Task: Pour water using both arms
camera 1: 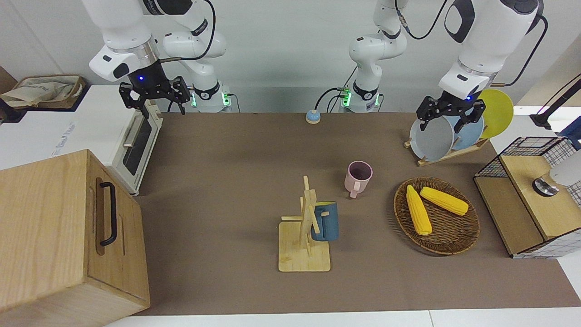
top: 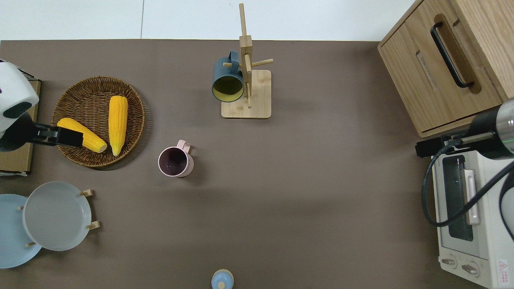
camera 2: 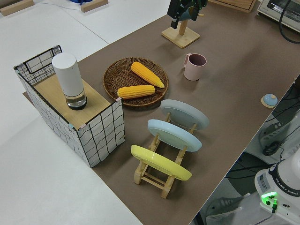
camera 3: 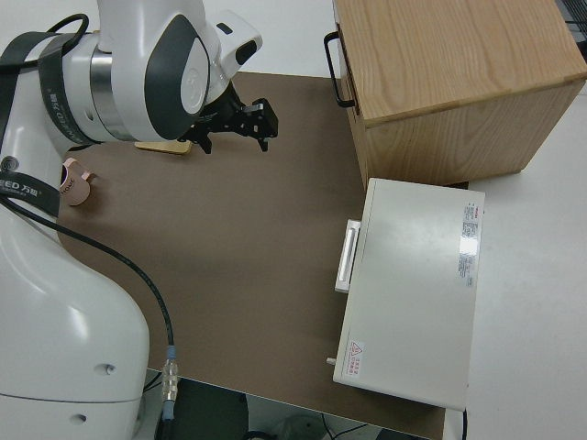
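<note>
Overhead view: pink mug (top: 176, 161) is standing upright mid-table, lying nearer the left gripper (camera 1: 450, 113), which is hanging wide open and empty; right gripper (camera 1: 154, 96) likewise.

The middle of the desk (top: 313, 192) is bare and wide, so a tool can pass there freely. The pink mug (top: 175, 161) stands alone with open room around it. The mug rack (top: 245, 86) rises farther from the robots, and the corn basket (top: 98, 120) lies beside the mug toward the left arm's end.
</note>
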`<state>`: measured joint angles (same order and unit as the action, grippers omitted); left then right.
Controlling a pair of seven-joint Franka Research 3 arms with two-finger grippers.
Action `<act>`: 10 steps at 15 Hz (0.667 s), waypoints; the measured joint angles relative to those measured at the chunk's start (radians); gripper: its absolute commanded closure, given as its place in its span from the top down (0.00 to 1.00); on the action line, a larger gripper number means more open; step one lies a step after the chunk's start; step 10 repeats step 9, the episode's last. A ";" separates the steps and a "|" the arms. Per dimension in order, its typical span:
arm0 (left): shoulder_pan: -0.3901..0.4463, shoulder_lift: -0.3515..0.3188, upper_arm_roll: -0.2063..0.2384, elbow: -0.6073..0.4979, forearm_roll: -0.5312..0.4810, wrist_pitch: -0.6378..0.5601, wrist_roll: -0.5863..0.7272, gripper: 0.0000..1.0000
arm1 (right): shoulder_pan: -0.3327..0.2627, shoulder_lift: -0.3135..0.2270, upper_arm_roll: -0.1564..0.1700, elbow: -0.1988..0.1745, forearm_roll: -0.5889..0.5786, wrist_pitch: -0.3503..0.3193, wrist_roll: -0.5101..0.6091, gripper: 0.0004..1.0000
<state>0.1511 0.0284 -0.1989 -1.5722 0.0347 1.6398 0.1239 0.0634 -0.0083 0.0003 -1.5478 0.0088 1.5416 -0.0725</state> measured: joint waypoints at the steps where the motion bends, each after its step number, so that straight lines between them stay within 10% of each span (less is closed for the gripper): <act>1: -0.061 -0.006 0.053 0.000 -0.002 -0.003 -0.001 1.00 | 0.000 0.000 0.000 0.000 0.000 0.000 0.000 0.99; 3: -0.150 -0.017 0.127 0.000 -0.004 -0.012 -0.004 1.00 | 0.000 0.000 0.000 0.000 0.000 0.000 0.000 0.99; 10: -0.171 -0.021 0.138 0.000 -0.005 -0.022 -0.005 1.00 | 0.000 0.000 0.000 0.000 0.000 0.000 0.000 0.99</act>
